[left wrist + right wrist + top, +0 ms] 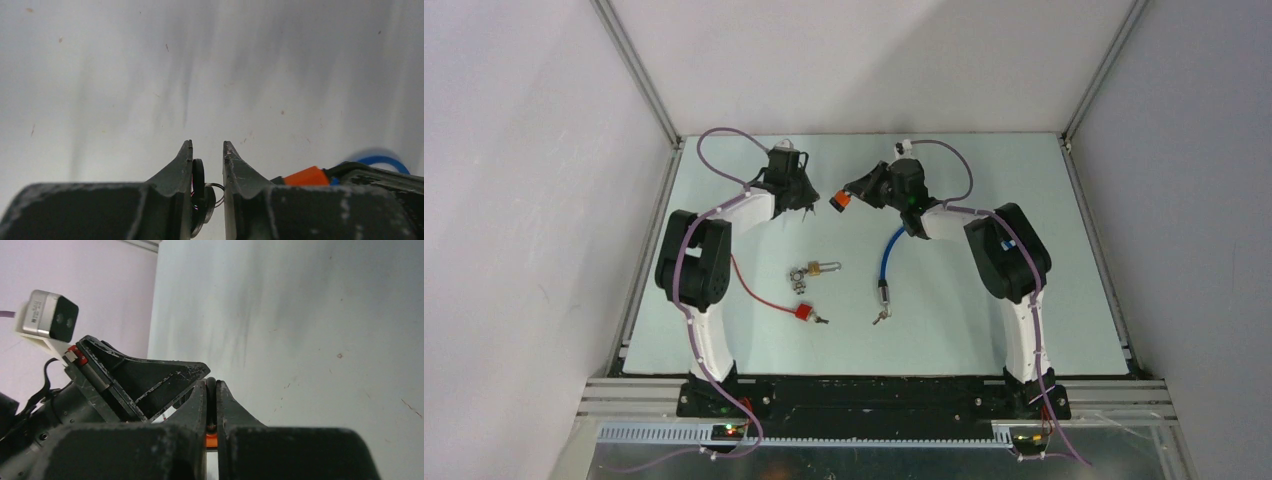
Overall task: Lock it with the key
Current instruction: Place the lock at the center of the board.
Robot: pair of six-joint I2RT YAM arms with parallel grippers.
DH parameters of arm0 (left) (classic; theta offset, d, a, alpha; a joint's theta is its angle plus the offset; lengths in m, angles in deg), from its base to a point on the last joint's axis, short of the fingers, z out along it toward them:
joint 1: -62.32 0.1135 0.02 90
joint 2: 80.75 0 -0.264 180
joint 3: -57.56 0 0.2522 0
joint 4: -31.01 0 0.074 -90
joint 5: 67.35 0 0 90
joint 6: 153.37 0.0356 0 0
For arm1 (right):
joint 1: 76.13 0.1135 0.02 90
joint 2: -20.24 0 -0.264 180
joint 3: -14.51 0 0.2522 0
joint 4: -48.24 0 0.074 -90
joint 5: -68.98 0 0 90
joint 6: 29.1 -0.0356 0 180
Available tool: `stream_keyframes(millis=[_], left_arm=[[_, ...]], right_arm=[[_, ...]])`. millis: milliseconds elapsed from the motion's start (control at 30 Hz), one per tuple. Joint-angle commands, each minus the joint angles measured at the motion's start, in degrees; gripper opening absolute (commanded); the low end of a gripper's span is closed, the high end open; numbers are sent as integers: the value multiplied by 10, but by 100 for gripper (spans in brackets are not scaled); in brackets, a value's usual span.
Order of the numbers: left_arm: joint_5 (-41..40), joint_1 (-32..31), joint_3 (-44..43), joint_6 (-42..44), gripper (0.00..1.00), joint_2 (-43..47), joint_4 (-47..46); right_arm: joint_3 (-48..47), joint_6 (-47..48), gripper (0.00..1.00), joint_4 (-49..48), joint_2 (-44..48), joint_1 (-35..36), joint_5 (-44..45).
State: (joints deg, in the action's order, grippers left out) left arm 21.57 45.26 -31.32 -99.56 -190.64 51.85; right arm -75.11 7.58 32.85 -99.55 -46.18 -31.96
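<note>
An orange lock (839,200) is held above the back of the table. My right gripper (854,193) is shut on it; in the right wrist view a thin black part sits pinched between the jaws (211,381), with orange (211,441) showing below. My left gripper (810,198) is just left of the lock, tips close to it. Black key heads (199,175) on a wire ring (216,186) sit between its fingers (207,145), pressed against the left one. The orange lock (305,176) shows at the right of that view.
A brass padlock (816,269) with keys lies mid-table. A red cable (749,285) leads to a small red lock (804,313). A blue cable rests on the table. White walls close in the left, back and right.
</note>
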Motion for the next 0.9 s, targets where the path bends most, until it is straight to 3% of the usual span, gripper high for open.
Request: stream_keyframes(millis=[0, 300, 367, 533, 600, 700, 767, 867], left_arm=[[-6, 3, -40, -17, 12, -29, 2], [-38, 3, -31, -1, 62, -23, 21], [-47, 3, -29, 1, 69, -14, 25], [-86, 3, -24, 12, 73, 16, 43], [-101, 3, -15, 19, 75, 39, 49], [-116, 2, 11, 33, 80, 91, 55], [-121, 3, 32, 39, 85, 125, 56], [-98, 12, 59, 39, 97, 179, 56]], right_arm=[[-73, -1, 0, 9, -40, 6, -5], [-127, -22, 0, 65, -101, 8, -13], [-142, -26, 0, 85, -111, 11, -11], [-171, -35, 0, 141, -131, 16, 8], [-171, -41, 8, 157, -131, 13, 20], [-174, -40, 45, 190, -123, 7, 45], [-174, -33, 63, 218, -110, 4, 67], [-175, -35, 76, 266, -88, -5, 91]])
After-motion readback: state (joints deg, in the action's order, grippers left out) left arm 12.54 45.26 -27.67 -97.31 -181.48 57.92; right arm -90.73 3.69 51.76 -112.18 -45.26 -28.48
